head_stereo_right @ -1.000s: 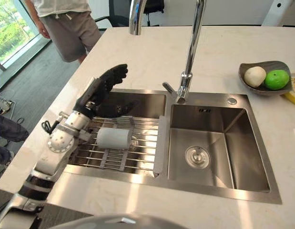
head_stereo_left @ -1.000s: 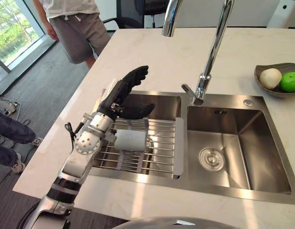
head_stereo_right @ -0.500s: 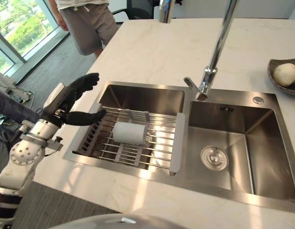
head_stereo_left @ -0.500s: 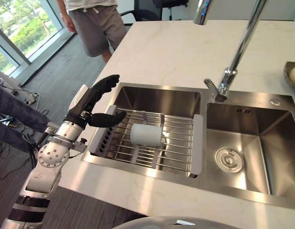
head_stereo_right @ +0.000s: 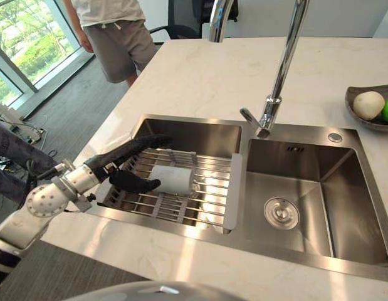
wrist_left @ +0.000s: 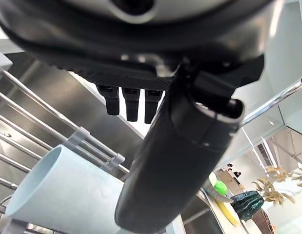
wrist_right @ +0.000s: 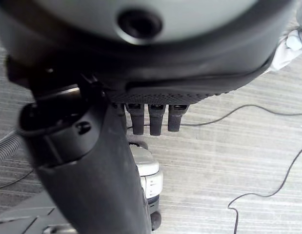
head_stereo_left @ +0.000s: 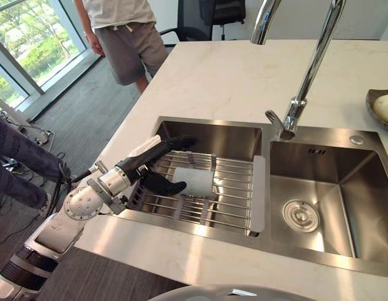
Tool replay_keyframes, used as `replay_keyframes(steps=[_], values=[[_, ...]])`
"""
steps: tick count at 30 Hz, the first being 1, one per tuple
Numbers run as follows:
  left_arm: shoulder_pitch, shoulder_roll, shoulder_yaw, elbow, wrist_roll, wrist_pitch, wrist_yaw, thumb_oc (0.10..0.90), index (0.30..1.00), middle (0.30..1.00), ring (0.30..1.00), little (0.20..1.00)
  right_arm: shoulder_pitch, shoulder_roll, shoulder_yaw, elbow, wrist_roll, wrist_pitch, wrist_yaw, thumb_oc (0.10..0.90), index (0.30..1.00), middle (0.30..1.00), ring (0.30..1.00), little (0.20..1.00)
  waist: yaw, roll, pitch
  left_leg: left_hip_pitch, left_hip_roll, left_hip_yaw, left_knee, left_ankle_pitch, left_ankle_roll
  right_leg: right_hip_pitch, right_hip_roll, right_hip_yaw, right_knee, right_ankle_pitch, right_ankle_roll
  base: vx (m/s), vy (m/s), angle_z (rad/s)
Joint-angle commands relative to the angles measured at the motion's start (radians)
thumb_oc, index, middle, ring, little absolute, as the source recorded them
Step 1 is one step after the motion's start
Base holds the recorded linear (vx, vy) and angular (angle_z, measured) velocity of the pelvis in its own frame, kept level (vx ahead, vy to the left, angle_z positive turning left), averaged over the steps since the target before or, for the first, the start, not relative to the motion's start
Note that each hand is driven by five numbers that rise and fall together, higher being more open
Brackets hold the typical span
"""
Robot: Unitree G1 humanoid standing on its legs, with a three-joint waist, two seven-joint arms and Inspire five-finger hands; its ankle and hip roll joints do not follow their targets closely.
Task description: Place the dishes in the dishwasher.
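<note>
- Over the left basin of the sink (head_stereo_left: 363, 248), in the left eye view, the left hand (head_stereo_left: 153, 164) reaches across the wire rack (head_stereo_left: 234, 188), its fingers (head_stereo_left: 176, 143) straight above the pale cup (head_stereo_left: 195, 182) and its thumb low against the cup's near end; nothing is gripped yet. The cup lies on its side on the rack. The faucet (head_stereo_left: 306, 75) rises behind, between the two basins.
- From the right eye view the same reach shows: the hand brackets the cup's left end, the thumb touching or just beside it, I cannot tell which. A dish of fruit (head_stereo_right: 371, 106) sits on the worktop (head_stereo_right: 206, 75) well apart to the right, and a person (head_stereo_right: 112, 28) stands beyond the worktop's far left corner.
- Along the left wrist view the fingers are released and extended above the cup's open mouth, the thumb stretched forward beside its wall, not wrapped round it.
- Along the right wrist view the right hand (wrist_right: 92, 161) hangs over grey floor (wrist_right: 238, 161), fingers straight, holding nothing.
- Progress, as I judge it: early. The cup is not yet grasped or lifted, no dishwasher is seen, so picking up, carrying and loading all remain.
- No readable writing or label appears on the cup, rack or sink.
</note>
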Motion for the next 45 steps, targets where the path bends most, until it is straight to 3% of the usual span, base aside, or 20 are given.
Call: replay_keyframes(steps=[1, 12, 23, 35, 36, 37, 45], values=[[-0.189, -0.01, 0.052, -0.03, 0.046, -0.076, 0.016, 0.8, 0.9, 0.9, 0.9, 0.9, -0.055, -0.008, 0.025, 0.031, -0.011, -0.001, -0.002, 0.8, 0.9, 0.9, 0.9, 0.9, -0.012, -0.051, 0.008, 0.025, -0.045, 0.007, 0.039, -0.048, -0.008, 0.03, -0.022, 0.03, 0.101, -0.117, 0.08, -0.01, -0.011, -0.06], [-0.229, -0.004, -0.033, 0.036, 0.24, -0.051, -0.001, 0.8, 0.9, 0.9, 0.9, 0.9, -0.057, -0.005, 0.019, 0.023, 0.013, -0.001, -0.003, 0.8, 0.9, 0.9, 0.9, 0.9, -0.022, -0.054, 0.012, 0.024, -0.042, 0.03, 0.042, -0.054, -0.003, 0.018, -0.013, 0.048, 0.101, -0.115, 0.082, 0.0, -0.005, -0.11], [-0.238, -0.016, -0.073, 0.092, 0.315, -0.028, -0.027, 0.8, 0.9, 0.9, 0.9, 0.9, -0.063, -0.01, 0.023, 0.01, 0.019, 0.002, 0.002, 0.8, 0.9, 0.9, 0.9, 0.9, -0.023, -0.06, 0.016, 0.015, -0.041, 0.035, 0.046, -0.057, 0.0, 0.007, -0.01, 0.054, 0.105, -0.115, 0.082, 0.0, 0.001, -0.03], [-0.309, -0.114, -0.195, 0.227, 0.553, -0.013, -0.02, 0.8, 0.9, 0.9, 0.9, 0.9, -0.076, -0.015, 0.029, 0.0, 0.02, 0.002, -0.006, 0.8, 0.9, 0.9, 0.9, 0.9, -0.032, -0.067, 0.029, 0.01, -0.041, 0.041, 0.04, -0.061, 0.006, -0.007, -0.008, 0.065, 0.104, -0.114, 0.081, 0.0, 0.0, 0.0], [-0.323, -0.113, -0.212, 0.234, 0.576, -0.013, -0.024, 0.5, 0.451, 0.451, 0.451, 0.451, -0.075, -0.017, 0.028, -0.001, 0.019, 0.003, -0.006, 0.8, 0.9, 0.9, 0.9, 0.9, -0.034, -0.067, 0.031, 0.008, -0.041, 0.044, 0.04, -0.062, 0.006, -0.011, -0.007, 0.068, 0.106, -0.113, 0.082, 0.0, 0.0, 0.0], [-0.336, -0.112, -0.227, 0.245, 0.593, -0.014, -0.023, 0.4, 0.3, 0.3, 0.3, 0.3, -0.075, -0.02, 0.028, -0.003, 0.02, 0.002, -0.007, 0.8, 0.9, 0.9, 0.9, 0.9, -0.036, -0.066, 0.033, 0.007, -0.042, 0.045, 0.04, -0.062, 0.007, -0.014, -0.007, 0.071, 0.106, -0.112, 0.082, 0.0, 0.0, 0.0], [-0.385, -0.061, -0.296, 0.239, 0.739, -0.06, 0.015, 0.4, 0.3, 0.3, 0.3, 0.3, -0.069, -0.031, 0.025, -0.011, 0.032, -0.008, -0.022, 0.8, 0.9, 0.9, 0.9, 0.9, -0.037, -0.061, 0.041, 0.0, -0.042, 0.064, 0.039, -0.064, 0.01, -0.032, -0.005, 0.084, 0.108, -0.106, 0.088, -0.01, 0.004, -0.09]])
